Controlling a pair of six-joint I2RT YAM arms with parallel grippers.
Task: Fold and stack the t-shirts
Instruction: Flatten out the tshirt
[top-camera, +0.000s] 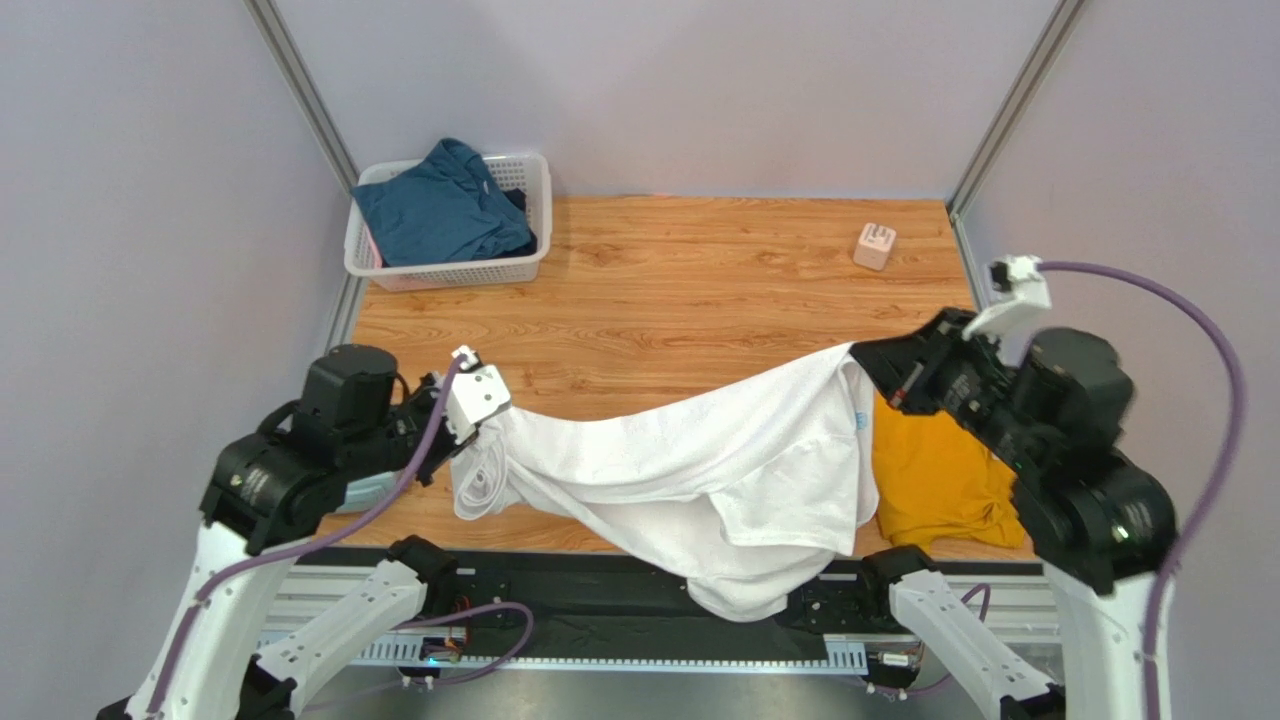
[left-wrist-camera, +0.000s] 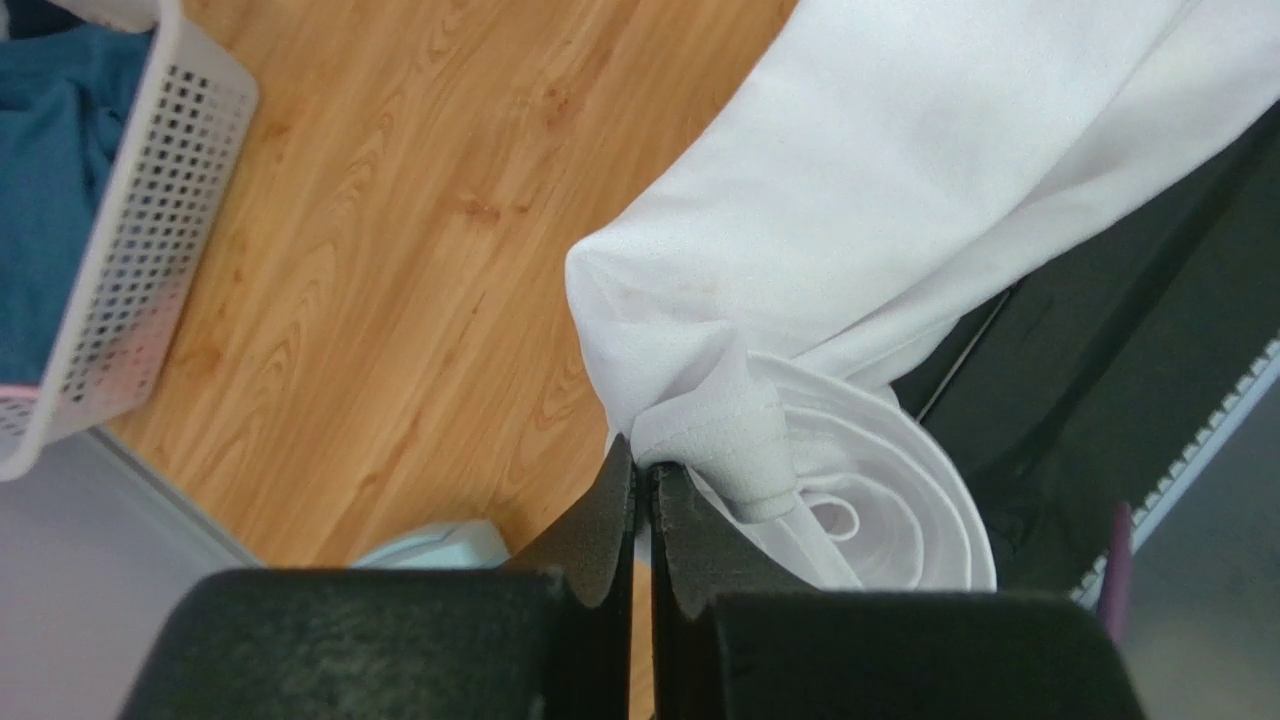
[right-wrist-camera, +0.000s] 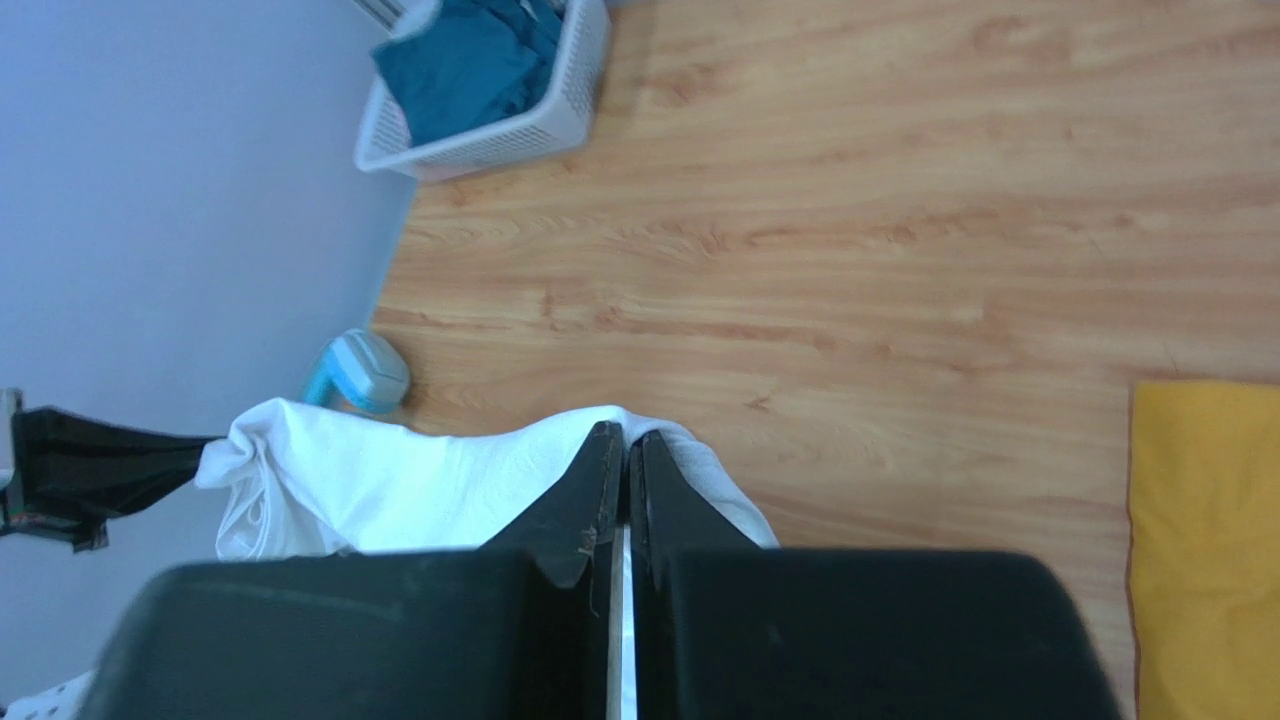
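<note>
At the bottom middle of the top view, the soft white cloth t-shirt hangs between the two arms. Its low part droops past the near edge of the brown wooden counter, onto the black rail. The left fingers are squeezed closed on a bunched bit. The right fingers pinch another edge. At lower right lies the flat mustard-yellow t-shirt. Far off, upper left, the dark teal-blue t-shirt sits in a white plastic basket. The droopy part could snag on the rail, or a small pinch could slip if the arms pull too hard.
</note>
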